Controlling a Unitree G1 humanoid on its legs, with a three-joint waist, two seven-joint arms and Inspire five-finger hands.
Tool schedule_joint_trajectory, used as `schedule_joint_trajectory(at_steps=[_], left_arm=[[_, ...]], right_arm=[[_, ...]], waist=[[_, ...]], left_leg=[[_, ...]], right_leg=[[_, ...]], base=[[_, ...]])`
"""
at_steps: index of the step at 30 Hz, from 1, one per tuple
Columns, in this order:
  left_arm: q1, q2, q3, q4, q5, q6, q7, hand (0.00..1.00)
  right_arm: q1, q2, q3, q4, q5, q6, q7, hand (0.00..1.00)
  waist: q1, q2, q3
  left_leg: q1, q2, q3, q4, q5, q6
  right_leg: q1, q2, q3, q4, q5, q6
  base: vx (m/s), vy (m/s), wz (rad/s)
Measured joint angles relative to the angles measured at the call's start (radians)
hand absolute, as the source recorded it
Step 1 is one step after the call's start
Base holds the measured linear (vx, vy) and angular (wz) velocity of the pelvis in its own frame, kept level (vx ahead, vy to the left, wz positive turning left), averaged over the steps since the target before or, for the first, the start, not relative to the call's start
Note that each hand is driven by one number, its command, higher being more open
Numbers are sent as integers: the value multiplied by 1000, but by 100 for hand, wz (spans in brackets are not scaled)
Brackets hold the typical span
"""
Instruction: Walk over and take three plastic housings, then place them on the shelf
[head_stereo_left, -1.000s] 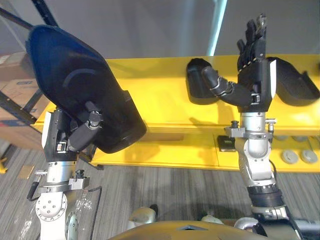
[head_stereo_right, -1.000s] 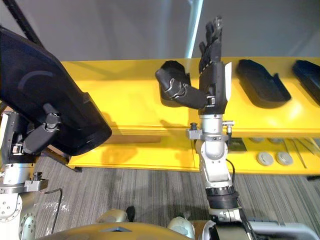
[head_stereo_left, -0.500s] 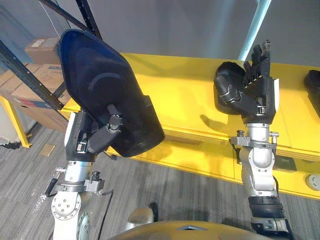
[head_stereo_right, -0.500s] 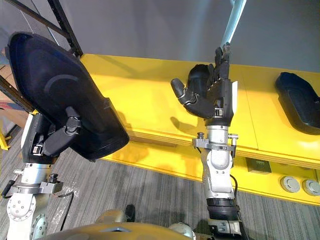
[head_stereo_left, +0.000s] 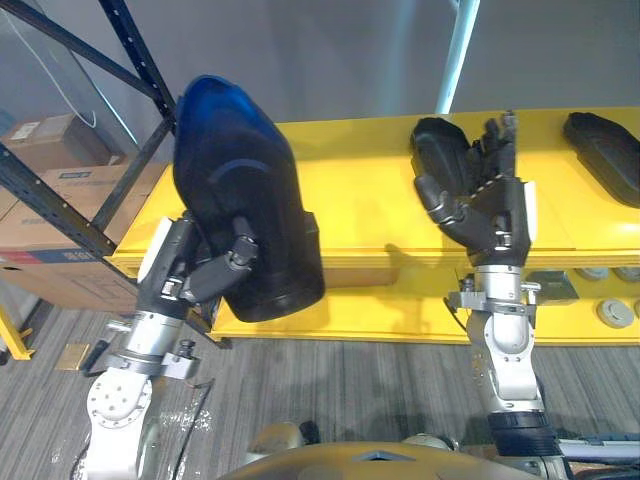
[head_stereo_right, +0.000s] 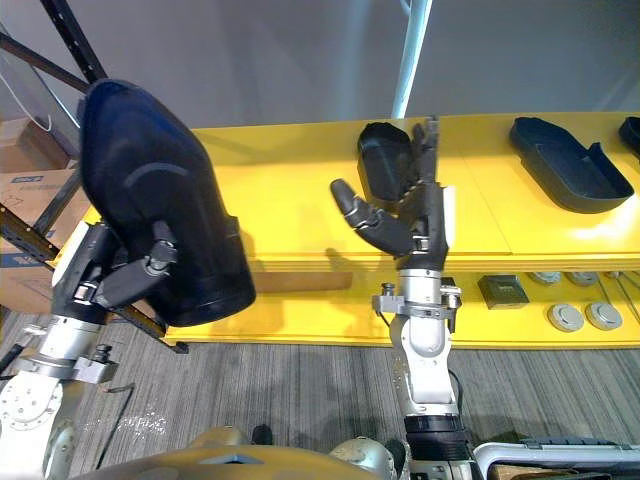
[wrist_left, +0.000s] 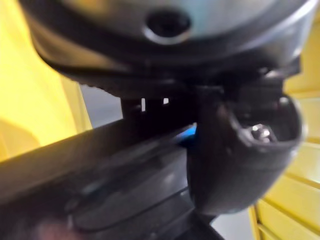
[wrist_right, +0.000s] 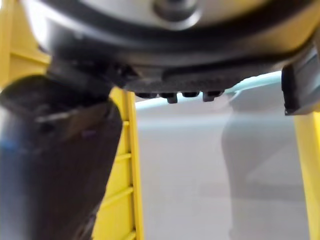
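Note:
My left hand (head_stereo_left: 210, 278) is shut on a large black plastic housing (head_stereo_left: 243, 195), held up at the left with its rounded end pointing up. The thumb (wrist_left: 240, 150) presses on the housing's dark shell (wrist_left: 125, 180). My right hand (head_stereo_right: 418, 215) is raised open in front of the yellow table (head_stereo_left: 350, 200), fingers straight up, thumb spread, nothing in it. Right behind that hand a second black housing (head_stereo_right: 384, 158) lies on the table. A third housing (head_stereo_right: 568, 165) lies further right on the same top.
A dark blue shelf rack (head_stereo_right: 68, 45) with slanted braces stands at the left, cardboard boxes (head_stereo_left: 45, 145) behind it. Under the table top, a lower ledge holds round grey discs (head_stereo_right: 585, 317) and a dark square part (head_stereo_right: 503, 290). Grey carpet lies below.
The camera has swung, so the whole scene has shifted. The held housing now stands more upright in my left hand. My right hand stays open, now leaning over with its thumb spread.

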Motion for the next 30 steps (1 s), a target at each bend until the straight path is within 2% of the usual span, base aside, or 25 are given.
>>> schedule_joint_trajectory(at_steps=[3, 6, 10, 12, 14, 16, 17, 20, 22, 25, 30], left_arm=[[-4, -1, 3, 0, -36, 15, 1, 0], [-43, -1, -14, 9, -69, 66, 18, 0], [-98, -1, -41, 37, -112, 113, 44, 0], [-109, -1, -40, 37, -118, 126, 56, 0], [-114, 2, -22, 36, -173, 130, 65, 0], [-122, 11, 22, 36, -238, 153, 81, 0], [-124, 23, 41, 37, -271, 166, 107, 0], [-193, 94, 58, 110, -309, 169, 137, 0], [-251, 134, 60, 177, -309, 172, 154, 0], [-328, 196, 64, 241, -336, 185, 193, 0], [-435, 296, 65, 327, -388, 239, 220, 0]], right_arm=[[31, 7, -6, -5, -1, 19, 7, 100], [34, 2, -30, -3, -44, 59, -17, 100], [57, -28, -51, 11, -207, 87, -153, 100], [119, -26, -94, 7, -259, 92, -188, 100], [198, -25, -147, 6, -276, 102, -178, 100], [292, -26, -193, 6, -276, 106, -127, 100], [333, -26, -206, 5, -275, 106, -102, 100], [363, -38, -215, 2, -277, 106, -99, 100], [366, -73, -200, 0, -288, 106, -101, 100], [384, -119, -201, 24, -355, 106, -109, 100], [404, -118, -199, 211, -371, 106, -145, 100]], waist=[[-4, 6, -3], [-6, 14, -4], [-33, 29, -6], [-38, 39, -5], [-53, 48, -2], [-71, 57, 2], [-90, 61, 2], [-111, 67, 13], [-115, 75, 18], [-120, 85, 56], [-136, 87, 83]], left_leg=[[2, 13, -11, -16, 8, -12], [3, 29, -22, -58, 40, -28], [28, 33, -18, -134, 84, -39], [38, 32, -2, -161, 93, -40], [40, 32, 15, -179, 99, -41], [53, 32, 41, -201, 106, -42], [57, 32, 52, -205, 106, -42], [55, 35, 78, -210, 107, -45], [50, 35, 91, -224, 108, -53], [35, 36, 99, -236, 120, -55], [33, 33, 98, -258, 155, -47]], right_leg=[[16, 21, -16, -15, 5, 7], [13, 46, -19, -33, 5, 7], [7, 67, -12, -53, 5, 7], [-2, 68, 0, -55, 4, 6], [-20, 67, 20, -56, 4, 7], [-36, 68, 49, -56, 4, 7], [-43, 70, 62, -56, 3, 8], [-68, 75, 97, -55, 3, 9], [-94, 76, 113, -46, 2, 8], [-132, 76, 130, -18, -5, 10], [-166, 78, 135, 23, -21, 7]], base=[[51, -41, 15], [50, -79, 12], [17, -38, 0], [-6, -10, -20], [-10, -3, -25], [-1, -2, -32], [-5, -1, -27], [-37, -11, -27], [-69, -13, -18], [-66, -16, -5], [-2, -16, 2]])
